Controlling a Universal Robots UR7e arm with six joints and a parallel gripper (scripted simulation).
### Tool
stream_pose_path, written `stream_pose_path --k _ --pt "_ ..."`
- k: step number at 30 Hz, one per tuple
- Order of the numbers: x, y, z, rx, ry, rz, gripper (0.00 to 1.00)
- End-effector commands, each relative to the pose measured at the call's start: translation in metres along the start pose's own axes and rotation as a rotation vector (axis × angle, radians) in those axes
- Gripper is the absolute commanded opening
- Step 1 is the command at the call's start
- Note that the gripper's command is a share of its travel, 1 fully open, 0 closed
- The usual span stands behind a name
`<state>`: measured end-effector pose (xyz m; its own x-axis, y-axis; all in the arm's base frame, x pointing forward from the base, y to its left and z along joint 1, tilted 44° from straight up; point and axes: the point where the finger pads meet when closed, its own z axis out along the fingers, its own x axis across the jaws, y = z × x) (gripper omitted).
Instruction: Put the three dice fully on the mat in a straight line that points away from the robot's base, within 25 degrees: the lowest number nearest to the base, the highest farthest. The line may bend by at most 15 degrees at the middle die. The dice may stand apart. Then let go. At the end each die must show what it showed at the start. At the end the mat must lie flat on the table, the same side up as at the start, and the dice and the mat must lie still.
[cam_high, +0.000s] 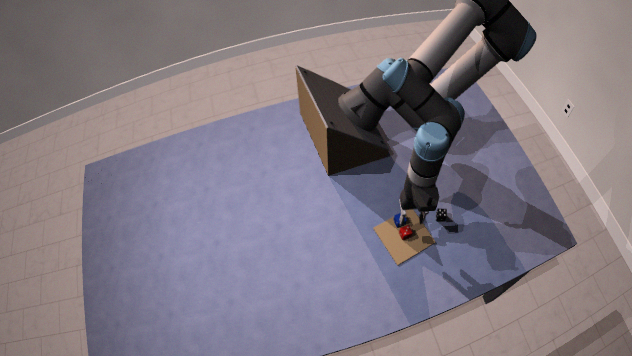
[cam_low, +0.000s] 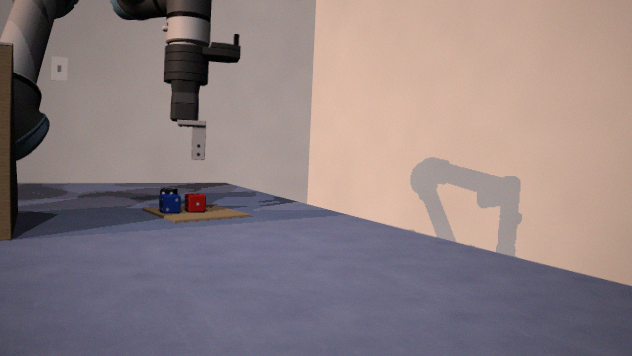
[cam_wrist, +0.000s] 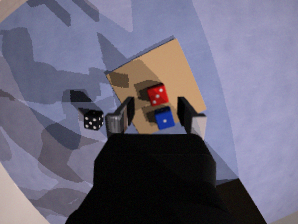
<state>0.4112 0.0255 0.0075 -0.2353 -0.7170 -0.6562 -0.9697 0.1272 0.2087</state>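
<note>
Claw (cam_high: 412, 218) (cam_low: 198, 159) (cam_wrist: 155, 105) wide open, nothing gripped. Top view: tan mat (cam_high: 400, 250) (cam_low: 220, 215) (cam_wrist: 180, 70) lies flat on the blue counter (cam_high: 225, 225) (cam_low: 300, 275) (cam_wrist: 260, 75), between the wedge stand (cam_high: 312, 120) (cam_low: 6, 150) and the lower edge, nearer the right corner than the upper left one. Blue die (cam_high: 398, 221) (cam_low: 170, 204) (cam_wrist: 165, 119) and red die (cam_high: 406, 232) (cam_low: 195, 203) (cam_wrist: 158, 95) on mat, blue closer to the stand. Black die (cam_high: 441, 214) (cam_low: 169, 189) (cam_wrist: 93, 120) off mat, on the right-corner side.

Exterior: claw hangs above the dice, touching none; only one finger shows clearly. Mat is on the far part of the counter, left of the slanting right edge. Black die mostly hidden behind blue.

Wrist: blue shows one, red three, black looks like five. Blue sits between the finger lines but below them; red just beyond. Black is outside the left-hand finger in frame, toward that side's counter edge.
</note>
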Motion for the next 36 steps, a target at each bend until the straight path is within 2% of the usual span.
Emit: stream_pose_path --k 1,7,21,23,36 --pt "-0.001 -0.001 0.000 0.001 0.001 0.105 1.00" --pt "-0.002 -0.001 0.000 0.002 0.001 0.209 1.00" --pt "-0.007 0.003 0.000 0.003 0.002 0.660 1.00" --pt "-0.007 0.003 0.000 0.003 0.002 0.660 1.00" --pt "-0.016 0.011 0.001 0.005 0.001 1.120 1.00"
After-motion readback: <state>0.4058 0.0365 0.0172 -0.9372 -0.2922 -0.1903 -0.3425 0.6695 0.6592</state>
